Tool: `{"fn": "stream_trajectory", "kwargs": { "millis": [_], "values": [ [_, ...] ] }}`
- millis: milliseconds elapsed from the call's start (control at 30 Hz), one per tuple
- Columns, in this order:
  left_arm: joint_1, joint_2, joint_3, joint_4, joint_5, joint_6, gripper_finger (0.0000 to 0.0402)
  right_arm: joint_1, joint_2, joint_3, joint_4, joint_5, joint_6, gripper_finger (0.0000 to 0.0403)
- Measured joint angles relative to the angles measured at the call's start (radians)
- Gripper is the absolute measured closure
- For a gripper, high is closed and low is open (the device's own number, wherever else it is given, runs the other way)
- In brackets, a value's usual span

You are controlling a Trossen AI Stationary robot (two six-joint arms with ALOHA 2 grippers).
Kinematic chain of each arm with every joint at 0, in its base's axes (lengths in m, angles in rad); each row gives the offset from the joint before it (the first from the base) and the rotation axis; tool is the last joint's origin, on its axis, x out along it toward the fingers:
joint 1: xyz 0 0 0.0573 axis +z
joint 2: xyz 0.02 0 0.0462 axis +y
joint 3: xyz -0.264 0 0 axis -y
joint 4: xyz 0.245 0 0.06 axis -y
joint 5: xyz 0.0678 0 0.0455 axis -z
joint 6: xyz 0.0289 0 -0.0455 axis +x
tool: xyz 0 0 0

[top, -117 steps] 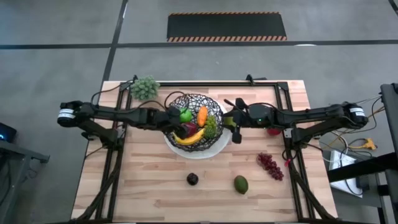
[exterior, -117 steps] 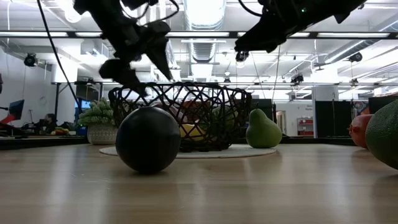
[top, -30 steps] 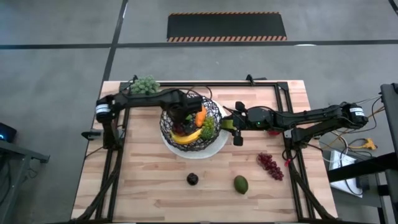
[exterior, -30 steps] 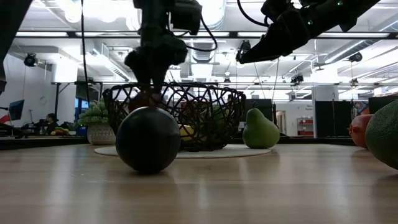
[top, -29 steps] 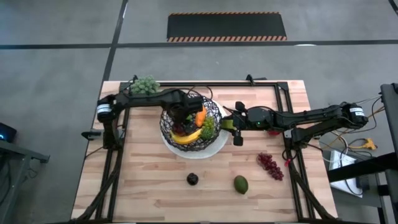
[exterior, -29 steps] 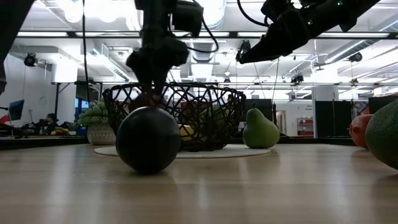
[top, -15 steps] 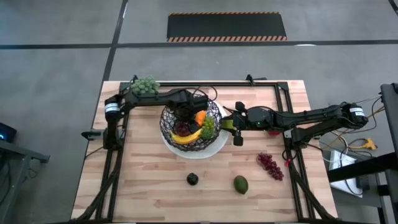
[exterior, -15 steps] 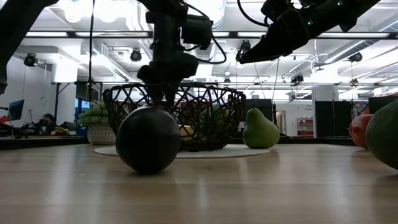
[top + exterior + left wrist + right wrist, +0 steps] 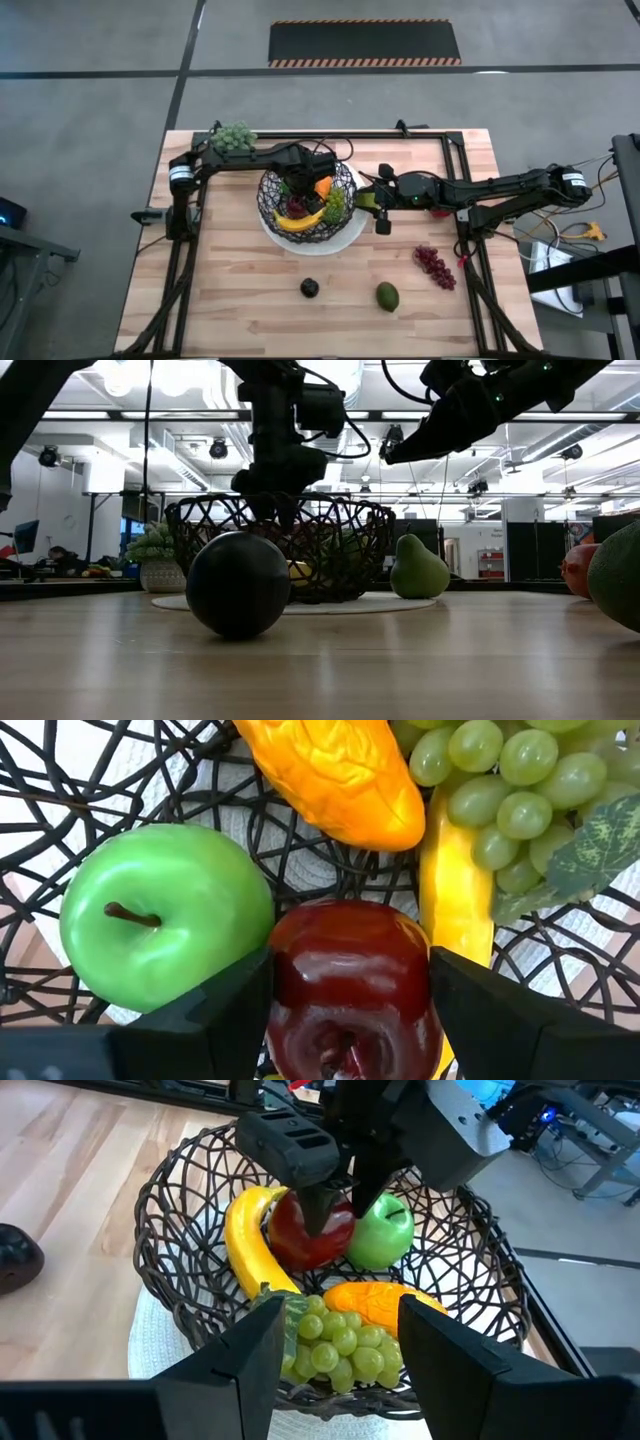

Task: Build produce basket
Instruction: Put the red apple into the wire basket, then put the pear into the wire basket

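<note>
The black wire basket (image 9: pixel 345 180) stands on a white plate (image 9: pixel 352 236) and holds a green apple (image 9: pixel 165 915), an orange carrot (image 9: pixel 330 775), a banana (image 9: pixel 245 1230), green grapes (image 9: pixel 335 1340) and a red apple (image 9: pixel 350 970). My left gripper (image 9: pixel 350 990) points down into the basket, shut on the red apple. My right gripper (image 9: pixel 340 1360) hovers open to the right of the basket, with nothing between its fingers. A dark plum (image 9: pixel 310 288), an avocado (image 9: pixel 387 296) and dark red grapes (image 9: pixel 435 265) lie on the table nearer the front. My left gripper pinches the red apple by two opposite sides (image 9: pixel 285 980) between its two fingers (image 9: pixel 215 1010), from above, pointing down. The apple sits upright, stem end up, low in the basket between the green apple and the banana. Whether it rests on the basket's floor I cannot tell.
A pale green leafy cluster (image 9: pixel 233 138) sits at the far left corner. A green pear (image 9: pixel 418 570) stands just right of the basket, under my right arm. The basket's rim (image 9: pixel 370 510) rises around my left gripper (image 9: pixel 275 510).
My left gripper has moved toward the table's right edge across the basket and come down inside its rim, turning to point down. My right arm has come down a little.
</note>
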Motion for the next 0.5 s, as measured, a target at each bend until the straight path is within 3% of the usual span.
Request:
{"fn": "stream_trajectory", "kwargs": {
  "millis": [500],
  "values": [
    [-0.001, -0.019, -0.002, 0.002, 0.009, 0.050, 0.0103, 0.000, 0.000, -0.002, 0.000, 0.000, 0.005, 0.0220]
  ]
}}
